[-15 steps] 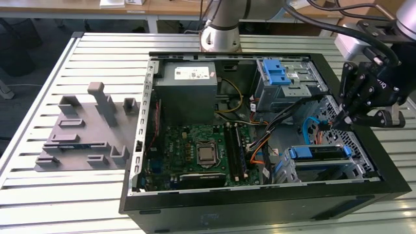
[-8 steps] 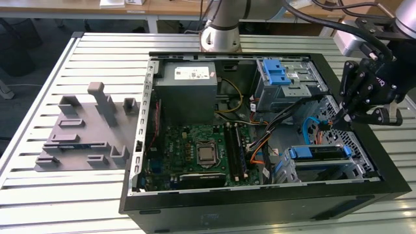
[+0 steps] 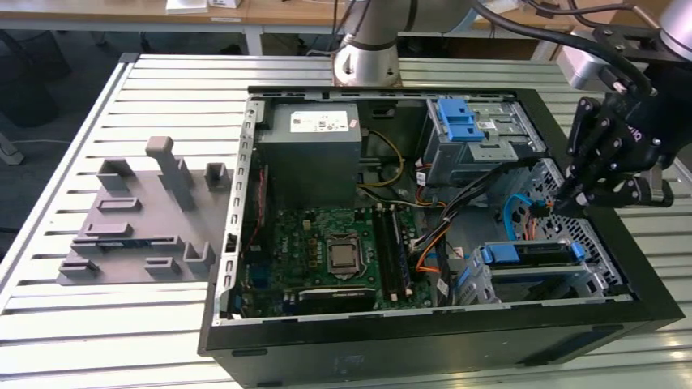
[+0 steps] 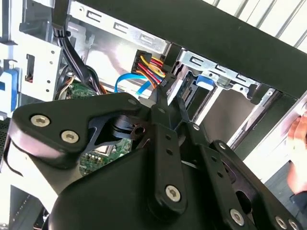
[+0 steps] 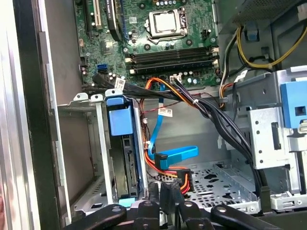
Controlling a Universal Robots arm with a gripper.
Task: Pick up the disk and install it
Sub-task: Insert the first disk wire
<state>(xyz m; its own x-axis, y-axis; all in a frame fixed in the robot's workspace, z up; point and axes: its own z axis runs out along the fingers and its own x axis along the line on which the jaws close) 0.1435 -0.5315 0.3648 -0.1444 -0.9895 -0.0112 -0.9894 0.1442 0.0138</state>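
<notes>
Disk (image 3: 527, 254) with blue carrier rails is seen seated in the drive cage (image 3: 546, 285) at a corner of the open computer case (image 3: 433, 344), on the exterior view's right. Just above it the gripper (image 3: 555, 207) is held over the edge of the case. Its fingers (image 5: 167, 194) are drawn together, with nothing seen between them, beside a red-and-yellow wired connector (image 5: 183, 181). The case is carried by a slatted desk (image 3: 65, 324).

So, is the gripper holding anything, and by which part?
Cannot be told: the gripper is at the cable plug. The disk sits in its bay, unheld.
</notes>
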